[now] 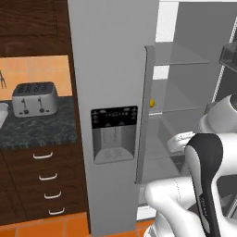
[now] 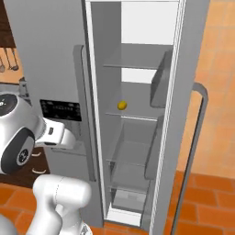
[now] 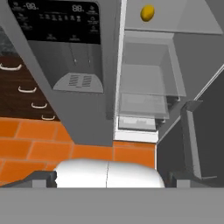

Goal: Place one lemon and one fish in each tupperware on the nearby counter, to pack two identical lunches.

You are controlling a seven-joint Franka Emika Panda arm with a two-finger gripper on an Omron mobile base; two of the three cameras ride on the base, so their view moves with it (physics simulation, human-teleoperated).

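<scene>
Up near the top of my hand view sits a lemon [image 3: 147, 13], alone on a glass shelf [image 3: 175, 29] inside the open fridge [image 3: 144, 87]; from the right base camera it's mid-frame [image 2: 122, 105], and in the left one just a yellow sliver past the door edge [image 1: 151, 102]. My pincer [image 3: 109, 177] is spread wide and holding nothing. Reckon the job now is fetching that lemon, so I'd lift the hand to shelf level, come in straight between the door and the fridge wall, and straddle the fruit before squeezing. It's round, so gentle and centred or it'll roll off. Counter [image 1: 37, 129] with the toaster [image 1: 34, 98] waits on the left.
</scene>
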